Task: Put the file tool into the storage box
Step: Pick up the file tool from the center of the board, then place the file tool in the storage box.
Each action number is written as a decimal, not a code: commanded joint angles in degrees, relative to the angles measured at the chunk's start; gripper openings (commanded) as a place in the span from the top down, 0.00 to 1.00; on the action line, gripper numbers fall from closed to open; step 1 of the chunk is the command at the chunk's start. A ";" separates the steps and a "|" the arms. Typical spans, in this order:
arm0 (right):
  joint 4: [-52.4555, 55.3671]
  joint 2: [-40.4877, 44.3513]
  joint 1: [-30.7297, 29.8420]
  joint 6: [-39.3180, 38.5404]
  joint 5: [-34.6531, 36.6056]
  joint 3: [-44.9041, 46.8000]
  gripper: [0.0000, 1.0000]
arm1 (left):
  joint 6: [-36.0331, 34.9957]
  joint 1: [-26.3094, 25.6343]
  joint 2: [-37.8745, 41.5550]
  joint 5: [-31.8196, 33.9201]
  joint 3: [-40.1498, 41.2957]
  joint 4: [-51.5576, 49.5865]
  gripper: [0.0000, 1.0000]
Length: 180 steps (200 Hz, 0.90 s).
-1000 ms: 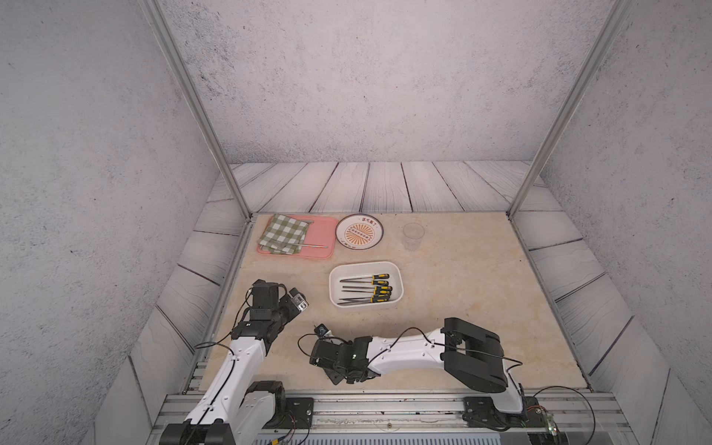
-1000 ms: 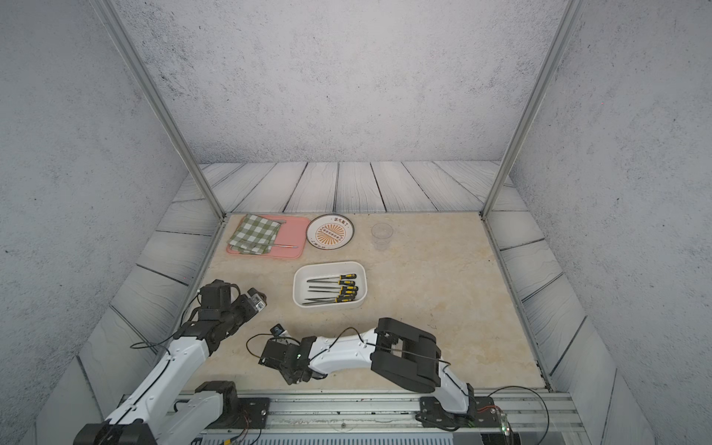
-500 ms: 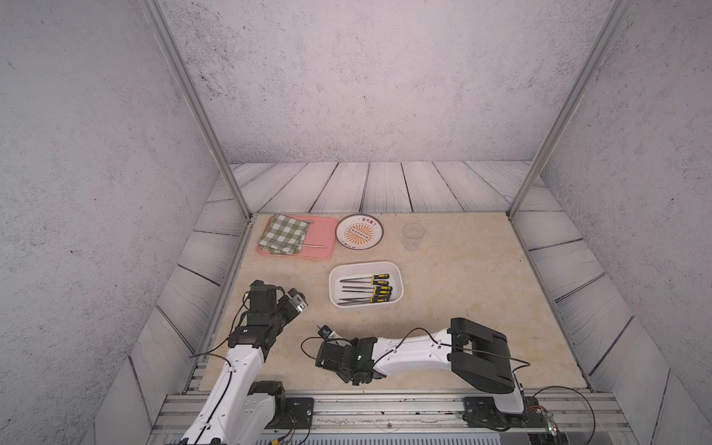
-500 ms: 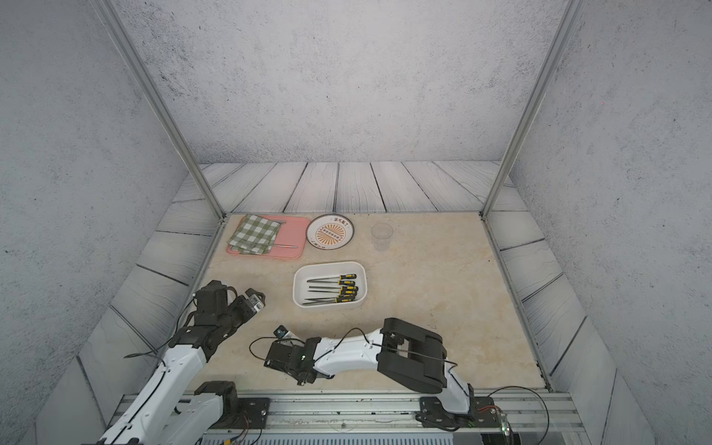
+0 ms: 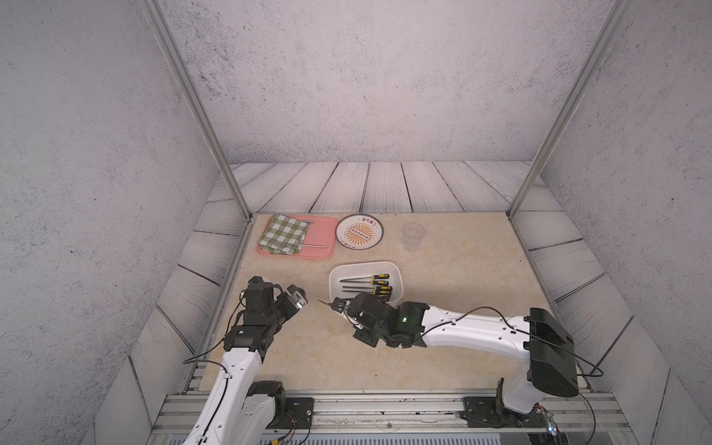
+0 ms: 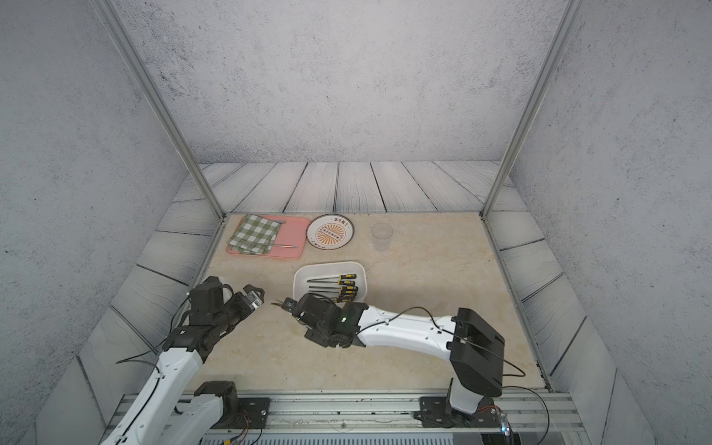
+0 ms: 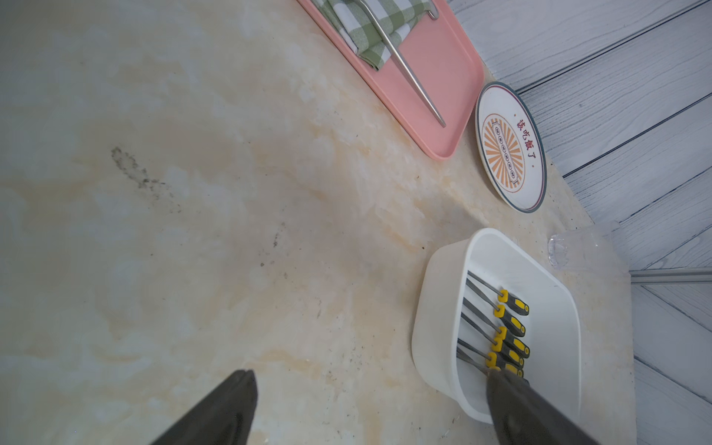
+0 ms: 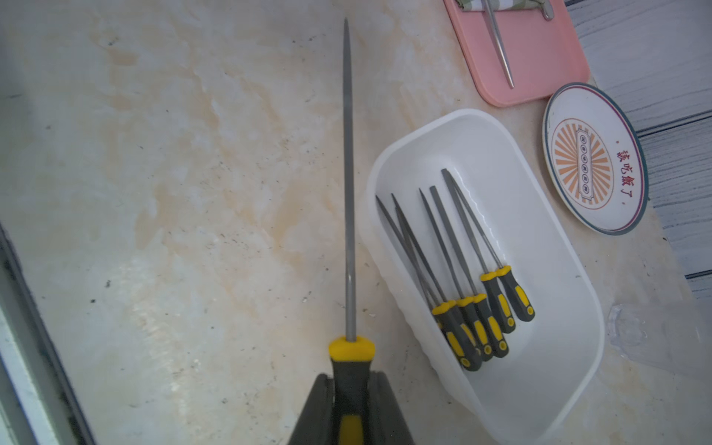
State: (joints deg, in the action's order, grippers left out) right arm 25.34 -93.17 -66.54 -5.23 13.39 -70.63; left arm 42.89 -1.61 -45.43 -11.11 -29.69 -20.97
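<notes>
file (image 8: 348, 173) not boxed yet; it sits in the right claw. table (image 5: 462, 289): marble-look, bare where the arms work. box (image 8: 501, 173): mid-table, long and shallow, other files (image 8: 514, 294) lying lengthwise with handles at one end, likely the only way they fit. right claw (image 8: 350, 385): clamped on the file's handle, the thick part, probably a firmer hold than the thin shaft gives. left claw (image 7: 370, 379): wide apart, empty, off to the side, likely to leave room. file shaft juts just beside the box wall, outside it, roughly along its length.
</notes>
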 commanded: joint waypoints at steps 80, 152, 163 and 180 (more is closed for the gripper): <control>-0.81 1.07 18.82 -31.72 -23.49 -0.62 0.98 | -0.93 0.47 -3.58 -3.97 -0.28 2.86 0.02; -1.52 -7.56 24.62 -35.71 -25.69 -2.58 0.99 | -0.46 0.42 -5.67 -6.63 0.16 6.78 0.02; -1.82 -8.52 24.71 -35.56 -26.46 -2.67 0.99 | -0.10 0.45 -6.72 -7.18 0.01 7.23 0.02; -2.14 -9.80 24.71 -35.28 -27.29 -2.92 0.99 | 0.04 0.41 -8.69 -8.92 -0.44 7.78 0.02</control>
State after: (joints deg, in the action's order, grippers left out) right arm 23.00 -101.86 -41.74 -39.75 -10.72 -71.72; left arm 42.65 -1.61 -52.14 -17.52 -29.69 -15.05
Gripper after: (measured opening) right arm 0.166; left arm 0.985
